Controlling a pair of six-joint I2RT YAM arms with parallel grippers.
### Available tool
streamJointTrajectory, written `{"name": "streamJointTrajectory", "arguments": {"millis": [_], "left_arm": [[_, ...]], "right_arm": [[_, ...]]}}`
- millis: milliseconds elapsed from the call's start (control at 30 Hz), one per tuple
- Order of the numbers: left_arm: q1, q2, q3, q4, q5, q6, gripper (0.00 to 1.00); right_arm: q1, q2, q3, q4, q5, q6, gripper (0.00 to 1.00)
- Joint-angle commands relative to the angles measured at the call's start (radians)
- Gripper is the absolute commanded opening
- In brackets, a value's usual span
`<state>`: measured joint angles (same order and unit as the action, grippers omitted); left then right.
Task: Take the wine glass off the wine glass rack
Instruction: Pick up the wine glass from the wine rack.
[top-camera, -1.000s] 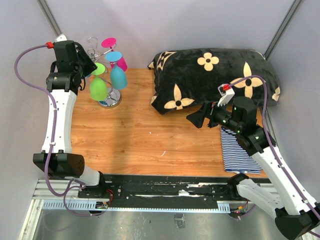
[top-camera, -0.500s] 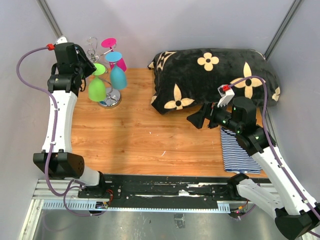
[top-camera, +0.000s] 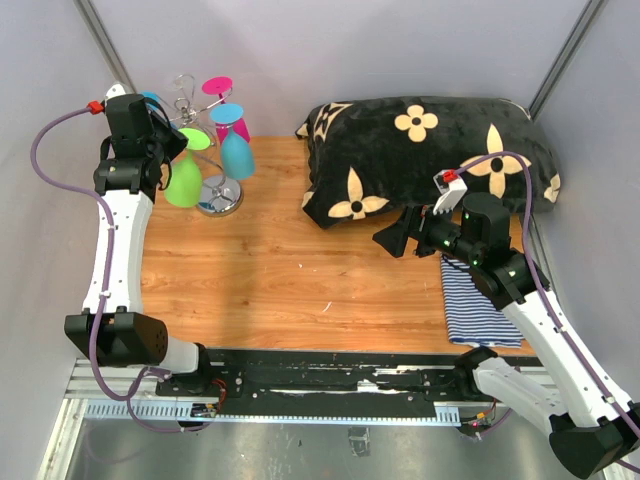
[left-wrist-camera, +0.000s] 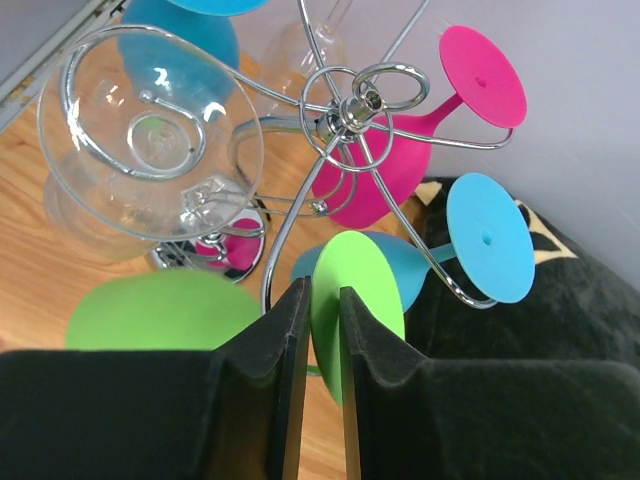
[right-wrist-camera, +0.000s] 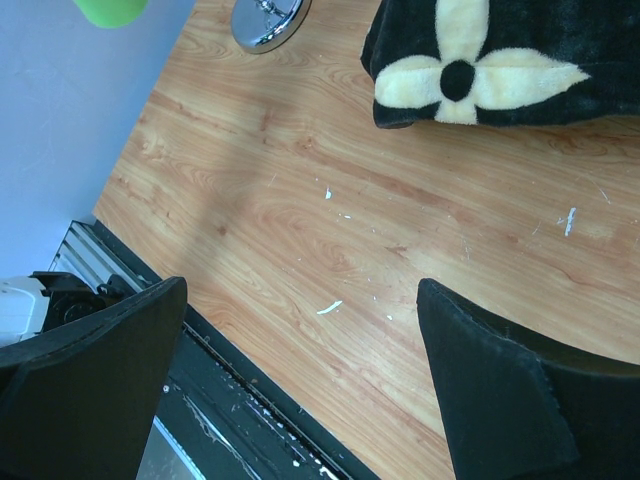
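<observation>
One green wine glass (left-wrist-camera: 370, 290) pinched in left fingers (left-wrist-camera: 260, 400) | right fingers (right-wrist-camera: 100, 370) spread | wood table (top-camera: 280, 270) | grey walls (top-camera: 350, 50)

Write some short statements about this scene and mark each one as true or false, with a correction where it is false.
1. The left gripper is shut on the foot of the green wine glass. True.
2. The right gripper holds a pink glass. False: it is open and holds nothing.
3. A pink wine glass hangs on the wine glass rack with its foot upward. True.
4. The striped cloth lies under the rack's base. False: it lies on the far right side, away from the rack.
5. The pillow is black with cream flowers. True.
</observation>
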<state>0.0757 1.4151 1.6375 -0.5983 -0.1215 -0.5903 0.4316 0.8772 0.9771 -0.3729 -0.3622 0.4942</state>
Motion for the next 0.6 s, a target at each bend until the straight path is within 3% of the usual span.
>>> {"name": "streamJointTrajectory", "arguments": {"millis": [0, 267, 567], "left_arm": [[0.013, -0.039, -0.013, -0.004, -0.025, -0.045, 0.18], [0.017, -0.093, -0.062, 0.034, -0.019, -0.181, 0.01], [0.019, -0.168, -0.174, 0.118, 0.036, -0.324, 0.0]], "right_arm": [[0.006, 0.0, 0.034, -0.004, 0.014, 0.008, 0.98], [0.006, 0.005, 0.036, -0.006, 0.014, 0.023, 0.98], [0.005, -0.005, 0.042, -0.009, 0.024, 0.012, 0.98]]}}
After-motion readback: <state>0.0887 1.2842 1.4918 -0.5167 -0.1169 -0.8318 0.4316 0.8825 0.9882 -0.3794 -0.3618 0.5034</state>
